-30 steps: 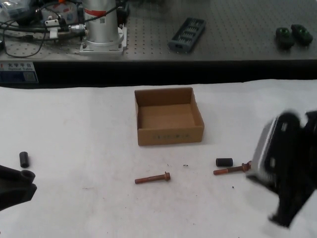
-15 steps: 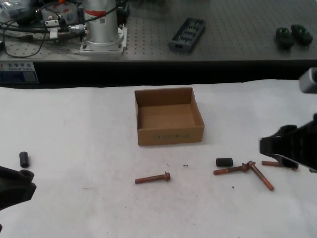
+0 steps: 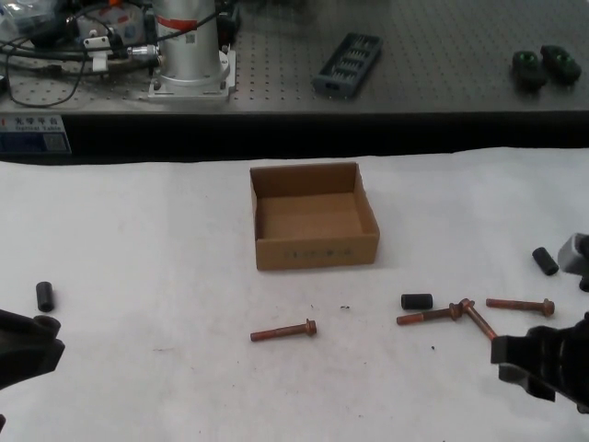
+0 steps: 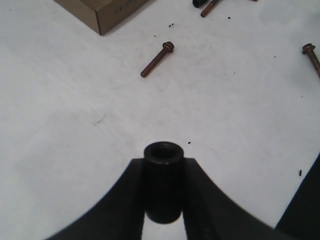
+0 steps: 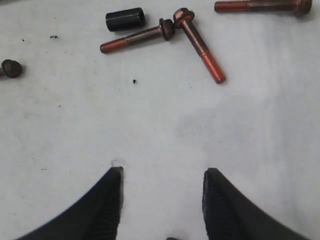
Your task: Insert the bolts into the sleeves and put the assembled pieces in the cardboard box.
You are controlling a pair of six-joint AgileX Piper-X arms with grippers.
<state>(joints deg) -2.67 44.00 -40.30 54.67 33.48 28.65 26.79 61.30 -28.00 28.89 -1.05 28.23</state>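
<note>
Briefly: the left end effector point(image 4: 164, 170) was pinching a black sleeve point(image 4: 163, 200), its open bore towards the camera and its lower end hidden between the fingers. In the high view this end effector sat at the near left corner, mostly cut off by the frame.

The right end effector point(image 5: 164, 175) hung with its fingers spread above the white worktop point(image 5: 260, 130), holding nothing. Beyond it lay a first bolt point(image 5: 135, 38) and a second bolt point(image 5: 200, 47), heads meeting, with a loose sleeve point(image 5: 125, 19) just beside the first. A third bolt point(image 5: 260, 6) was clipped by the frame edge.

A lone bolt point(image 3: 283, 331) lay in front of the open cardboard box point(image 3: 317, 250). We noted a far-left sleeve point(image 3: 43, 296). The small dark piece point(image 3: 545, 261) at far right was another black sleeve.
</note>
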